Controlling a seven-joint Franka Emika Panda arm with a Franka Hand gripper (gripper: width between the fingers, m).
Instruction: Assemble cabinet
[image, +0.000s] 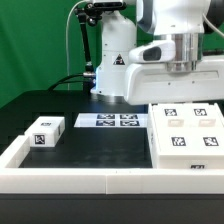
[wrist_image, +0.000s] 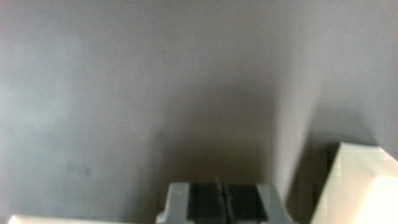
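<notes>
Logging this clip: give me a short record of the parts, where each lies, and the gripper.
cabinet: lying on the table, the exterior view's right, tags up
small tagged block: the exterior view's left, apart from the cabinet
marker board: between them, farther back
border rail: along the front
gripper: above the table near the cabinet; shut

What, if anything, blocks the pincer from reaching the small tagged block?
Probably nothing. The small tagged block lies alone on the dark table with its top uncovered; between it and the pincer near the cabinet lies only the flat marker board.
</notes>
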